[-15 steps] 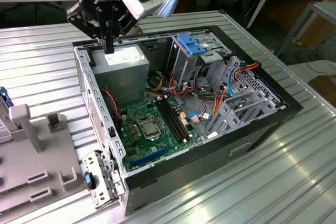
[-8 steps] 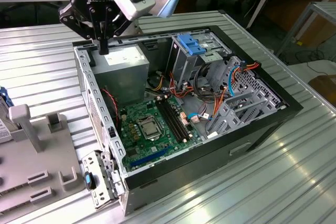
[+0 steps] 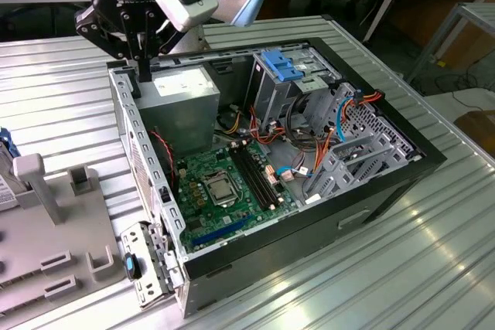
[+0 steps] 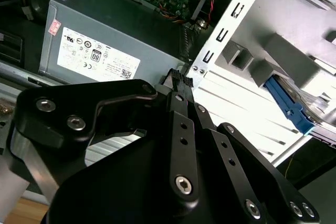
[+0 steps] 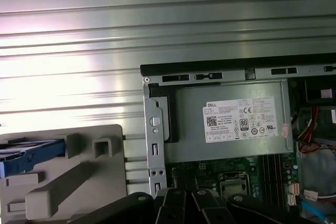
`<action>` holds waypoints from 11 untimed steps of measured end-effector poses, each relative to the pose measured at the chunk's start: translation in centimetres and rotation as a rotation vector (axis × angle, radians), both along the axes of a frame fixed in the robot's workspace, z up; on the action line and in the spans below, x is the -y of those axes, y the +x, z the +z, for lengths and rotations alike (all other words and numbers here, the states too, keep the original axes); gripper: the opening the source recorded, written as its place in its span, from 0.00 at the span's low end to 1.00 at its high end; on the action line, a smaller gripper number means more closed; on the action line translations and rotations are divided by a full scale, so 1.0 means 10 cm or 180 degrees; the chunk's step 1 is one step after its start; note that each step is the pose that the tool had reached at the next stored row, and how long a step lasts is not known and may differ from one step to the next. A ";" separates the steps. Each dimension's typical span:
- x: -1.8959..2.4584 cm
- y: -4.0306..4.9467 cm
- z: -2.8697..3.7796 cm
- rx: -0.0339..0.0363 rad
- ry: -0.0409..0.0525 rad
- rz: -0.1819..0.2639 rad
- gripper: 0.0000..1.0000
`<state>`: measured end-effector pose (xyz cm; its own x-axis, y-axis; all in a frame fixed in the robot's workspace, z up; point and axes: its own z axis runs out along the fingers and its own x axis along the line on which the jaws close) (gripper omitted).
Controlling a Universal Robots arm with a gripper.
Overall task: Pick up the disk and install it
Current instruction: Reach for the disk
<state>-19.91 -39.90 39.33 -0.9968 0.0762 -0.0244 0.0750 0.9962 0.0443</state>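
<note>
1. My gripper (image 4: 177, 81) hung in the exterior view's upper left, right over the back corner of the computer case (image 3: 255, 249). It was just beside the grey power supply (image 3: 182, 94).
2. The fingers were pressed together with nothing between them, so I had no grip on anything.
3. The disk (image 5: 29, 153) wasn't in the case at all. It sat on the grey fixture (image 3: 54, 214) on the table at the exterior view's left edge, well apart from my fingertips. Both wrist views showed its blue side rail poking out.
4. My worry was the tips being so near the case's thin metal rear wall. A low sideways move toward the fixture could clip that edge, I reckon.
5. With the fingers pinched together like that, coming down on the disk would probably just jab it or shove it off its seat.
6. Those plastic rails look slick too, so an off-centre pinch might let the disk tilt or slip.
</note>
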 end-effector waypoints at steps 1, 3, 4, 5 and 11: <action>0.000 -0.041 0.000 0.0000 0.0000 0.0000 0.11; 0.000 -0.081 0.000 0.0000 0.0000 0.0000 0.11; 0.000 -0.108 0.000 0.0000 0.0000 0.0000 0.11; 0.000 -0.129 0.000 0.0000 0.0000 0.0000 0.11; 0.000 -0.228 0.000 0.0000 0.0000 0.0000 0.11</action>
